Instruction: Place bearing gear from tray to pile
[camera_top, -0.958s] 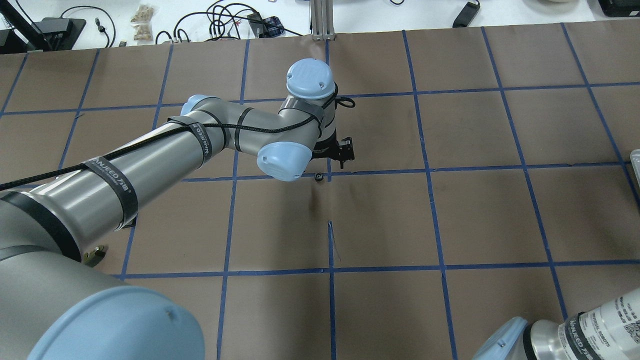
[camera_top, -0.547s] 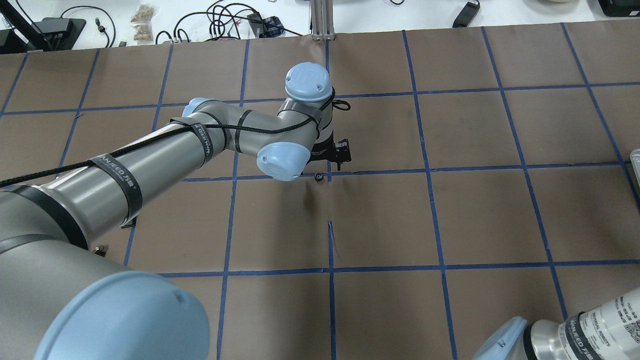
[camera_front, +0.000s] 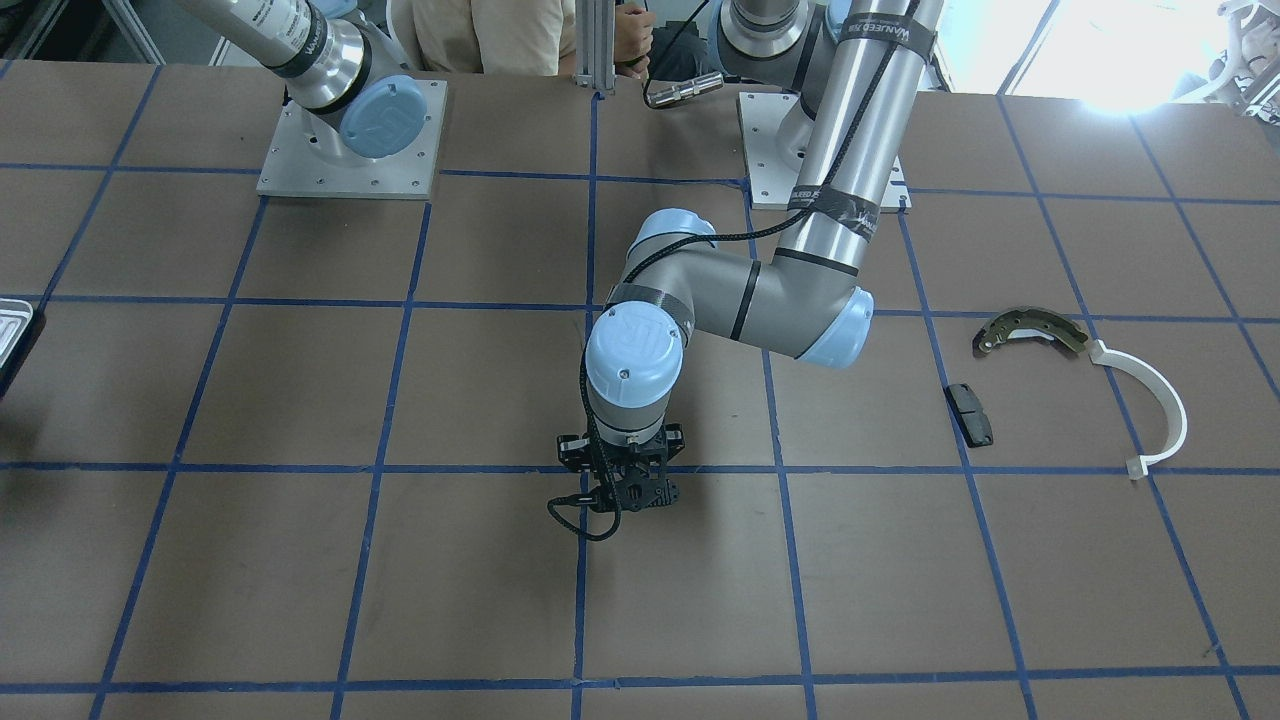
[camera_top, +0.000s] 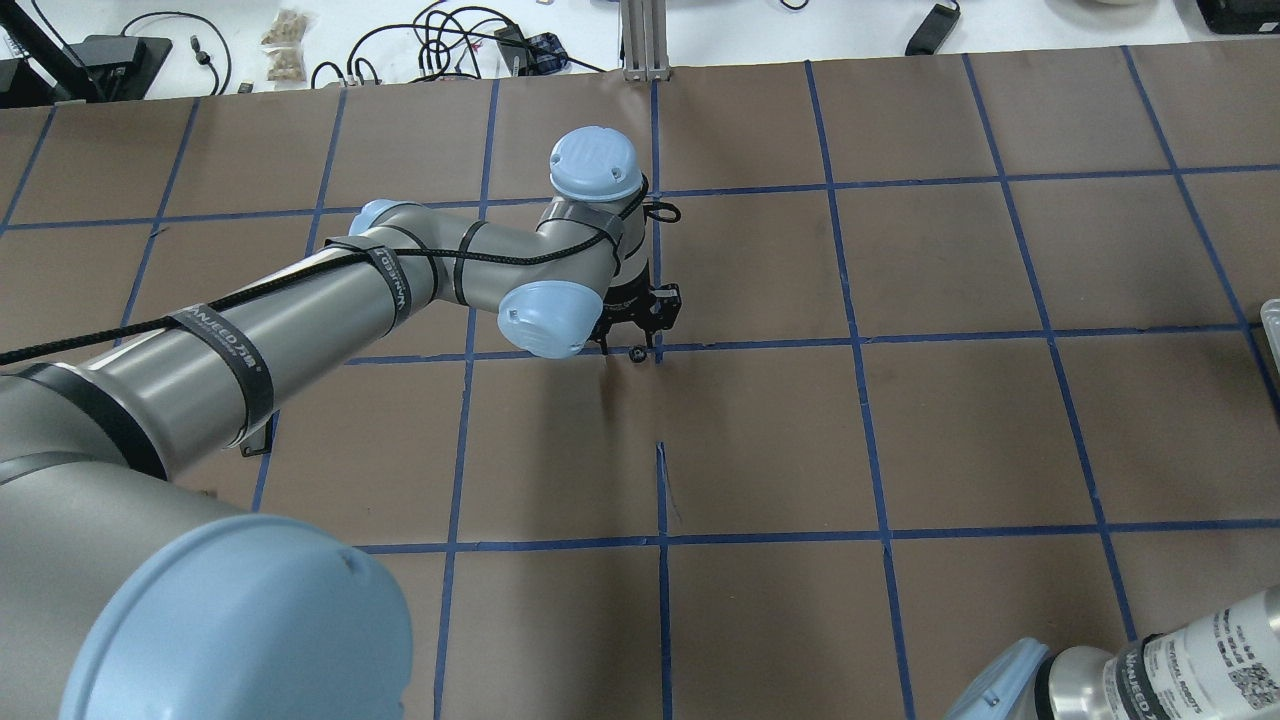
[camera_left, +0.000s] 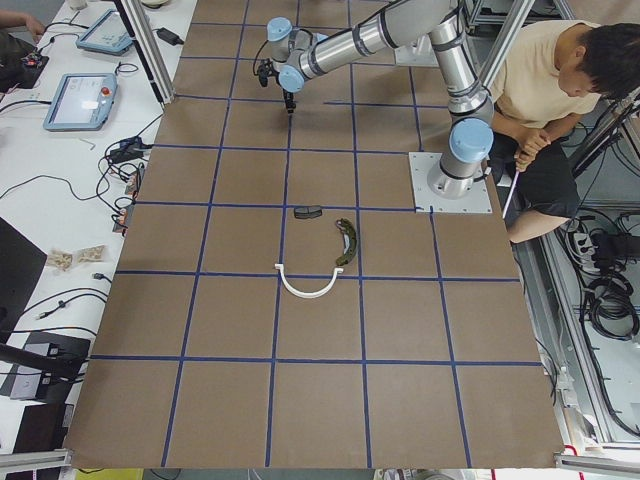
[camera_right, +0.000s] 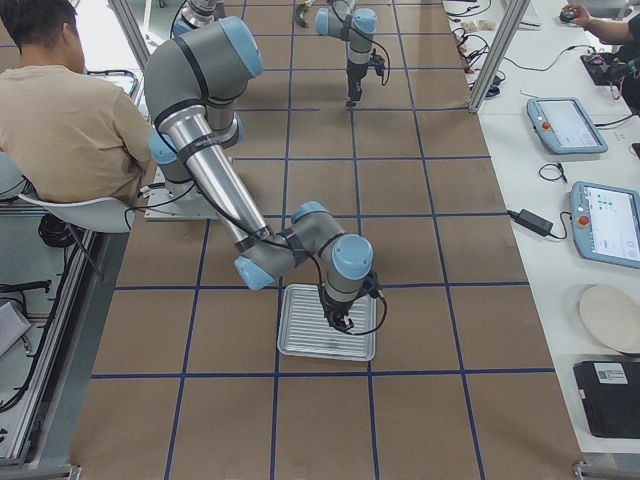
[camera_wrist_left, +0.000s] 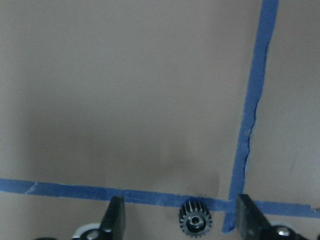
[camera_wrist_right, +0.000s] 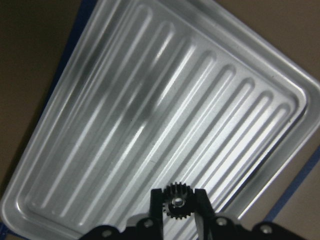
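Observation:
A small black bearing gear (camera_wrist_left: 195, 221) lies on the brown table on a blue tape crossing; it also shows in the overhead view (camera_top: 637, 353). My left gripper (camera_wrist_left: 182, 220) is open, one finger on each side of this gear, not touching it. My right gripper (camera_wrist_right: 177, 205) is shut on a second black gear (camera_wrist_right: 176, 202) over the ridged silver tray (camera_wrist_right: 150, 100), which also shows in the exterior right view (camera_right: 300, 350). The pile lies apart on the table: bronze-grey brake shoe (camera_front: 1030, 330), white curved strip (camera_front: 1160, 400), black pad (camera_front: 970, 413).
Blue tape lines divide the brown table into squares. A seated person (camera_right: 70, 110) is behind the arm bases. Tablets and cables lie on the white bench (camera_right: 570, 150) beyond the table's far edge.
My left arm has moved down toward the gear on the table, keeping its open gripper over it. The gear has not moved.

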